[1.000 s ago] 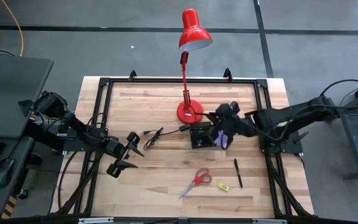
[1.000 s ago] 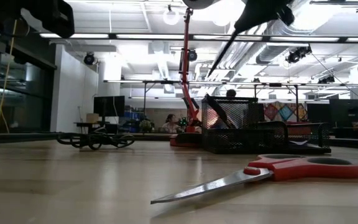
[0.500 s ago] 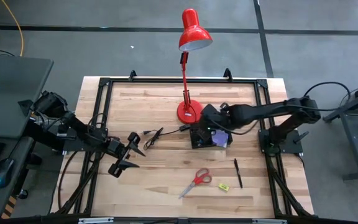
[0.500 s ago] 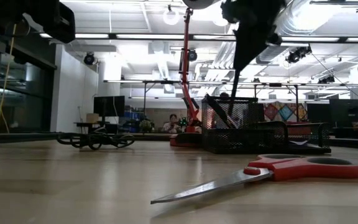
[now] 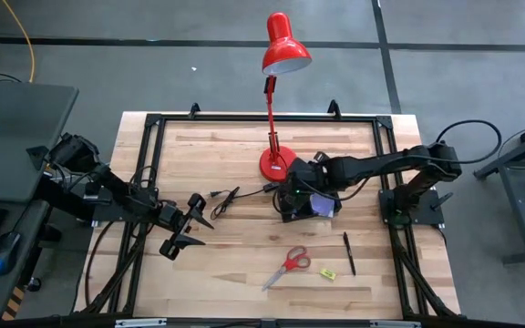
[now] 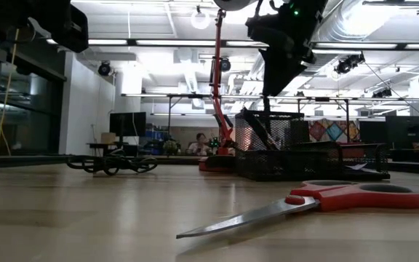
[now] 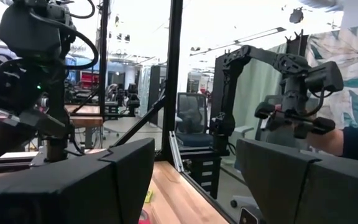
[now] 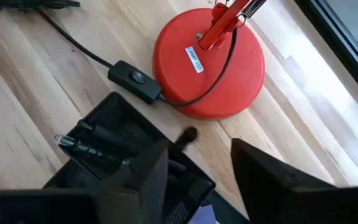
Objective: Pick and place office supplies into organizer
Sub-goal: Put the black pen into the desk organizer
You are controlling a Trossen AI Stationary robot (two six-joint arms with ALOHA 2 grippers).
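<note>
My right gripper [image 5: 292,189] hangs open over the far left corner of the black mesh organizer [image 5: 290,210], pointing steeply down. A thin black pen [image 8: 188,134] stands in the organizer's cup [image 8: 104,134], its top end between my fingers and apart from both. A purple pad [image 5: 322,204] lies in the organizer. Red-handled scissors [image 5: 287,265], a second black pen [image 5: 348,253] and a small yellow-green piece [image 5: 327,272] lie flat on the table near its front. My left gripper [image 5: 194,223] waits open above the table's left part.
The red desk lamp's round base [image 5: 279,164] stands just beyond the organizer, its cord and switch [image 8: 135,81] beside the cup. A thin black coiled cable [image 5: 226,199] lies left of the organizer. A black frame [image 5: 153,123] runs around the wooden table.
My right gripper has gone toward the table's left edge and down over the organizer, tipping to point more steeply down. The pen it carried slanting in the air has swung upright and gone down into the organizer's mesh cup.
</note>
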